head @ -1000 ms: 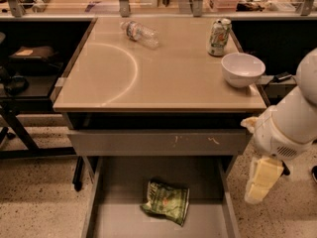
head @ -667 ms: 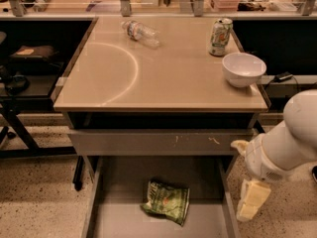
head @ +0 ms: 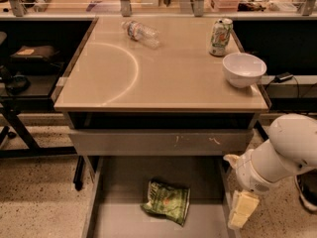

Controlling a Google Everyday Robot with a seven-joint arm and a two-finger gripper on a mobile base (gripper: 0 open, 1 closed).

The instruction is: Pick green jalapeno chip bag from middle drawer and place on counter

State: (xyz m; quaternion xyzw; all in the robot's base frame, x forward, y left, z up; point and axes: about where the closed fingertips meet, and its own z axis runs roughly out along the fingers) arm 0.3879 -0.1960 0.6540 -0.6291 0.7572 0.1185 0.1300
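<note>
Camera view: crumpled green chip bag (head: 166, 201) in drawer (head: 124, 182); end effector (head: 242, 210) beside, state unclear.

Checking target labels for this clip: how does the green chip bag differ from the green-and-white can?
The green jalapeno chip bag lies flat and crumpled in the open middle drawer; the drink can stands upright on the counter, near the white bowl. The bag is soft foil, mostly green; the can is rigid, green and white. Both are untouched: the gripper hangs by the drawer's right wall, away from both.
</note>
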